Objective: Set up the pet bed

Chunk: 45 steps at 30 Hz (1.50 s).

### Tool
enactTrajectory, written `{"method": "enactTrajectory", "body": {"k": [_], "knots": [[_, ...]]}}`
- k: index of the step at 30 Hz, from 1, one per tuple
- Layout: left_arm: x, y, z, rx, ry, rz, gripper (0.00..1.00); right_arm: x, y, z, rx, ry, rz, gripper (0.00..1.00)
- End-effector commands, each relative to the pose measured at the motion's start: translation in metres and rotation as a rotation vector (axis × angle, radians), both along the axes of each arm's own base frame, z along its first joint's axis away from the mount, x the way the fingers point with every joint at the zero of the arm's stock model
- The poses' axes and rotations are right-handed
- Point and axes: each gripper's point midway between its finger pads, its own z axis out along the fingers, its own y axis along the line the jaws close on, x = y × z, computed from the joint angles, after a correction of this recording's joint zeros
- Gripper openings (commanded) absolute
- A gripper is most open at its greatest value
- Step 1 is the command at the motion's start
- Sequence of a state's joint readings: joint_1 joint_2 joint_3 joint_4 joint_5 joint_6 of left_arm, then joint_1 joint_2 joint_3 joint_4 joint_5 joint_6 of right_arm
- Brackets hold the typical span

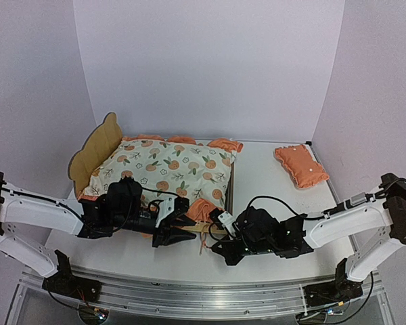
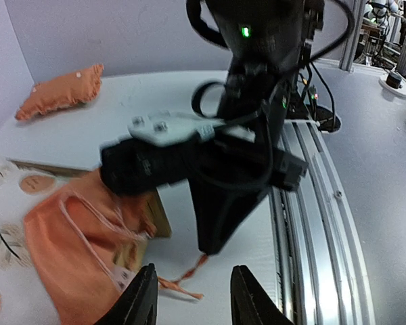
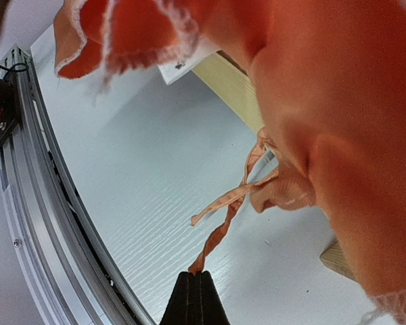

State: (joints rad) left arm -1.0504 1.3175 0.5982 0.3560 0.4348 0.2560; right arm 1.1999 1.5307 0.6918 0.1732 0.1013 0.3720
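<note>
The pet bed [image 1: 91, 154] stands at the table's left, bear-ear headboard on the far left, its wooden foot corner [image 3: 235, 87] near both grippers. The orange-print mattress pad [image 1: 164, 169] lies on it, its orange ruffle [image 2: 64, 247] hanging over the foot corner. A thin orange tie string [image 3: 224, 220] trails from the ruffle onto the table. My right gripper [image 3: 201, 276] is shut on the end of that string. My left gripper [image 2: 193, 271] hovers just beside it, open, nothing clamped between its fingers; the string's loose end lies near its left finger [image 2: 143, 294].
A small orange pillow [image 1: 301, 164] lies at the table's back right, apart from the bed. The metal base rail [image 1: 189, 298] runs along the near edge, close on the near side of both grippers. The white table [image 1: 271, 196] shows bare between bed and pillow.
</note>
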Motion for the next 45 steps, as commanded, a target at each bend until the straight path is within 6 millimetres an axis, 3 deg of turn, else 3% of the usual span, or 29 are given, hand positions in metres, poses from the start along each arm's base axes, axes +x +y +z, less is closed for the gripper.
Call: {"method": "enactTrajectory", "body": {"k": [1, 6, 13, 26, 33, 37, 45], "knots": [[0.007, -0.002, -0.020, -0.032, 0.167, 0.167, 0.37, 0.005, 0.006, 0.011, 0.022, -0.018, 0.002, 0.00], [0.028, -0.009, -0.059, 0.002, 0.282, 0.318, 0.41, 0.006, 0.005, 0.012, 0.021, -0.025, -0.005, 0.00], [0.024, -0.020, -0.096, 0.029, 0.355, 0.322, 0.43, 0.006, 0.006, 0.012, 0.022, -0.024, -0.003, 0.00], [0.031, -0.031, -0.130, 0.081, 0.374, 0.374, 0.43, 0.006, 0.004, 0.012, 0.023, -0.029, -0.005, 0.00], [0.036, -0.035, -0.139, 0.100, 0.366, 0.395, 0.26, 0.007, 0.004, 0.015, 0.028, -0.034, -0.004, 0.00], [0.033, -0.031, -0.139, 0.119, 0.368, 0.389, 0.03, 0.009, 0.002, 0.016, 0.031, -0.033, -0.008, 0.00], [0.013, -0.002, -0.147, 0.238, 0.373, 0.355, 0.00, 0.018, -0.006, 0.030, 0.061, -0.051, -0.034, 0.00]]}}
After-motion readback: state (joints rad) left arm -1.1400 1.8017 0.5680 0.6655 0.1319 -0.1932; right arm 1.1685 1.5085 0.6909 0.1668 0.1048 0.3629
